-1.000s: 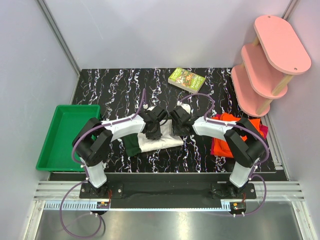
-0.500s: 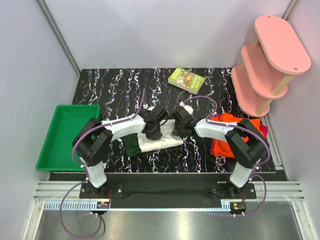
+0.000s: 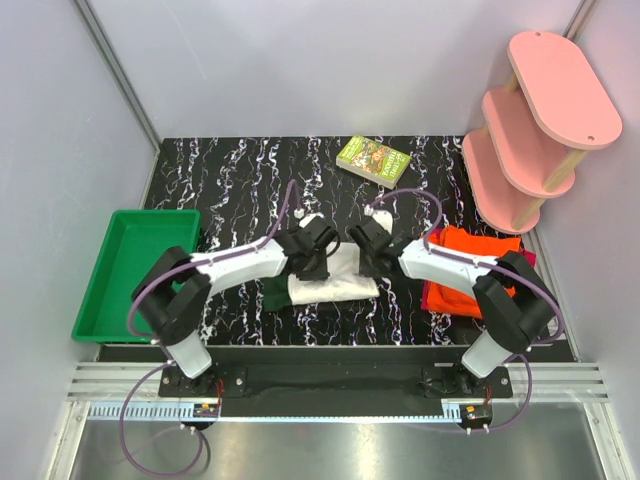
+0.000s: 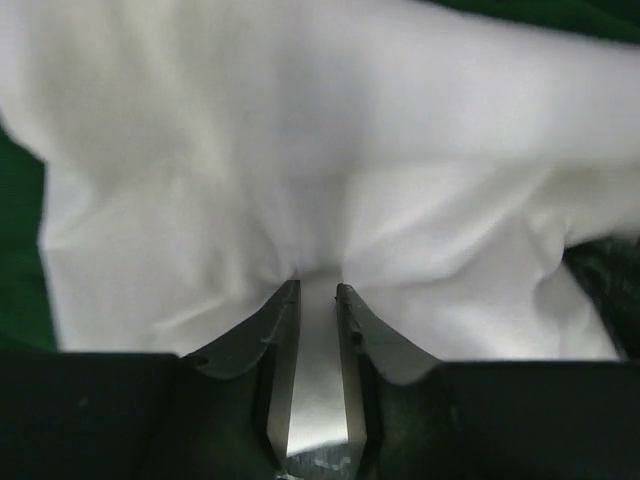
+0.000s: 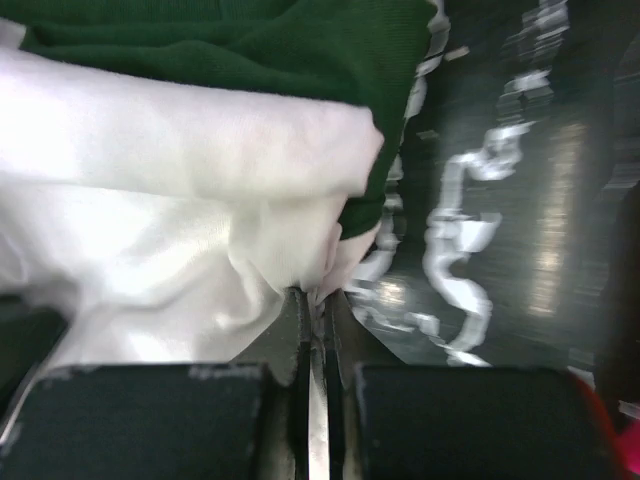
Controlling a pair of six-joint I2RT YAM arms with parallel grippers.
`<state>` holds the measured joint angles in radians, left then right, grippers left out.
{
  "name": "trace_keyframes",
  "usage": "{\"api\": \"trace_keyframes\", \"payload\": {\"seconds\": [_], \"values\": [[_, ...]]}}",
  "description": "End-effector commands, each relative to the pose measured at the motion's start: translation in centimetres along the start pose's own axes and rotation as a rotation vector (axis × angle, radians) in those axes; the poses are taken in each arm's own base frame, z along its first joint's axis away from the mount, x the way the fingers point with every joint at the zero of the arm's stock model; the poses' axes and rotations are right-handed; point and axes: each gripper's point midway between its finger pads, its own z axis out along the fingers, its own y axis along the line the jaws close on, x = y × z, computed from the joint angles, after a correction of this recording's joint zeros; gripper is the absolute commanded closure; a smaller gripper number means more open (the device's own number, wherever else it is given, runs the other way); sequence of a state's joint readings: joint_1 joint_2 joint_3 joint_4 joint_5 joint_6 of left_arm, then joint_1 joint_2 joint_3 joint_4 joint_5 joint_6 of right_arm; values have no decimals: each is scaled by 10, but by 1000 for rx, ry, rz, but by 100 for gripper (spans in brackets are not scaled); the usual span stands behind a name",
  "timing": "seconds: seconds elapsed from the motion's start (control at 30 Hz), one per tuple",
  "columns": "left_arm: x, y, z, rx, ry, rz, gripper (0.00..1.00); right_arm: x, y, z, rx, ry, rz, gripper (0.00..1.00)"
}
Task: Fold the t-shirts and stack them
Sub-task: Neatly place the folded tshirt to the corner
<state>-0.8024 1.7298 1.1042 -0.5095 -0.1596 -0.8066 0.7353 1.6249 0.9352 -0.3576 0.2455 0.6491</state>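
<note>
A cream-white t-shirt (image 3: 335,287) with dark green sleeves (image 3: 274,297) lies partly folded on the black marbled table, between my two arms. My left gripper (image 3: 312,262) is slightly open just over its white cloth (image 4: 300,150), with nothing between the fingertips. My right gripper (image 3: 370,258) is shut on the shirt's white edge (image 5: 200,200), just below a green sleeve (image 5: 250,40). An orange t-shirt (image 3: 472,262) lies on a magenta-red one (image 3: 528,260) at the right, under the right arm's elbow.
A green plastic tray (image 3: 135,265) stands at the table's left edge. A small green book (image 3: 373,160) lies at the back. A pink three-tier shelf (image 3: 540,110) stands at the back right.
My right gripper has shut on the shirt's edge. Both grippers have shifted slightly right, and the cream-white shirt has moved right with them.
</note>
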Motion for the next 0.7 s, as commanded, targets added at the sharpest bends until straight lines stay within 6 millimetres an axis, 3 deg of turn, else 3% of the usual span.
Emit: {"api": "trace_keyframes", "payload": {"seconds": [0.0,0.07,0.1,0.17,0.2,0.43,0.67], "values": [[-31,-33,-71,188,-220,44,70,-59,-17,-40,144,-147,-155,100],[-32,-30,-88,214,-256,25,69,-73,-13,-47,151,-175,-167,100],[-36,-30,-107,253,-292,10,69,-76,-14,-49,157,-179,-163,100],[-28,-22,-114,263,-294,-4,69,-84,-15,-57,171,-205,-156,100],[-29,-21,-130,296,-321,-17,68,-86,-18,-61,187,-211,-158,100],[4,10,-139,306,-295,-35,67,-139,-39,-117,319,-371,-134,100],[25,19,-133,311,-240,3,67,-164,-74,-164,461,-435,-104,100]]}}
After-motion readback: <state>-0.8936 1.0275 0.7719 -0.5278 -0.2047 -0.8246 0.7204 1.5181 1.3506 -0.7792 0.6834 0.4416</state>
